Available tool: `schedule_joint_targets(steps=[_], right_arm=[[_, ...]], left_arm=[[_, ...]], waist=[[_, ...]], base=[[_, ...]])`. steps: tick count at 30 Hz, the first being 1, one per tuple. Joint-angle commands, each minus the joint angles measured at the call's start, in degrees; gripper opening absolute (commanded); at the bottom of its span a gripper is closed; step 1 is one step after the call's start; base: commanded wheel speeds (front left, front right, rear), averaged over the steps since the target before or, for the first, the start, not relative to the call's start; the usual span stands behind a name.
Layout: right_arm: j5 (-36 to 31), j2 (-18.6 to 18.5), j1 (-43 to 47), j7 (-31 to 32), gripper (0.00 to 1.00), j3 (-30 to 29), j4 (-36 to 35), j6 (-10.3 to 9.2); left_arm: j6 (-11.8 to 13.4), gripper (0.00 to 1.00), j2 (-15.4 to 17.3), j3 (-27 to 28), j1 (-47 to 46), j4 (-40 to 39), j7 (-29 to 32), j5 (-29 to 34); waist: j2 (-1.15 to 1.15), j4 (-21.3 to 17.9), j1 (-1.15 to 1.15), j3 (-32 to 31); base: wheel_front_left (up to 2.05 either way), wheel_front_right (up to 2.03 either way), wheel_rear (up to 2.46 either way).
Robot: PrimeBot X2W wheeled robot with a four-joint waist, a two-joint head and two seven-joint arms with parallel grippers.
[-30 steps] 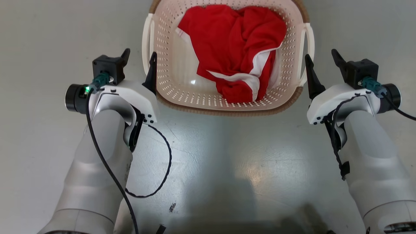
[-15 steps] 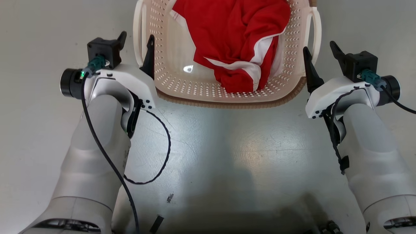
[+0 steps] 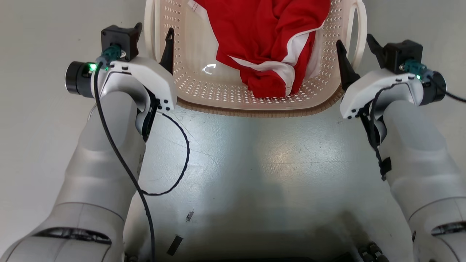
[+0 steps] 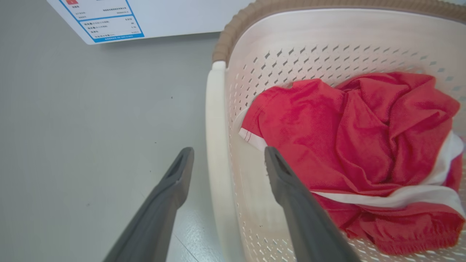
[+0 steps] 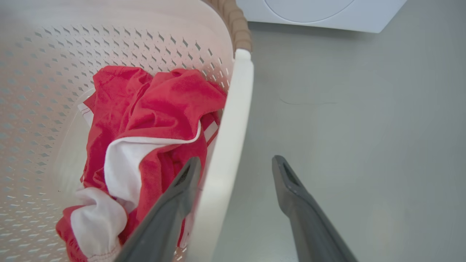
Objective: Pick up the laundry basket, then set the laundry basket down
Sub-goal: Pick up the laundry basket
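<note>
The laundry basket (image 3: 196,85) stands on the grey floor straight ahead, cream-white and perforated with a brown woven rim, and holds a crumpled red and white garment (image 3: 265,40). My left gripper (image 3: 153,32) is open, its two dark fingers straddling the basket's white left handle (image 3: 148,32). In the left wrist view that handle (image 4: 215,123) runs between the fingers of the left gripper (image 4: 228,153). My right gripper (image 3: 354,42) is open too, one finger on each side of the right handle (image 3: 361,29). The right wrist view shows the right gripper (image 5: 236,162) astride that handle (image 5: 236,102).
A white washing machine (image 5: 320,11) stands just beyond the basket, its labelled panel (image 4: 109,18) showing in the left wrist view. Bare grey floor (image 3: 255,163) lies on both sides of the basket and in front of my base. A black cable (image 3: 174,156) loops off the left arm.
Both arms have lowered at the basket's sides, so the handles now lie between the open fingers. The head view has shifted closer to the basket. Both grippers stay open.
</note>
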Motion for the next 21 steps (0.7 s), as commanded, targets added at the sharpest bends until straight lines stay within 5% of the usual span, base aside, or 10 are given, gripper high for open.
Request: schedule_joint_targets(steps=[1, 21], right_arm=[[1.00, 0.95, 0.25, -0.62, 1.00, 1.33, 0.98, 0.35], [5.97, 0.95, -9.33, 7.08, 1.00, 6.94, 11.05, 0.35]], left_arm=[[0.83, 1.00, 1.48, 0.61, -0.12, 0.30, -0.29, 0.65], [-0.43, 1.00, 1.42, -2.48, -8.72, 12.84, 2.69, -0.13]], waist=[[0.00, 0.09, 0.00, 0.10], [0.00, -0.29, 0.00, 0.67]], base=[[0.00, 0.00, 0.00], [0.00, 0.00, 0.00]])
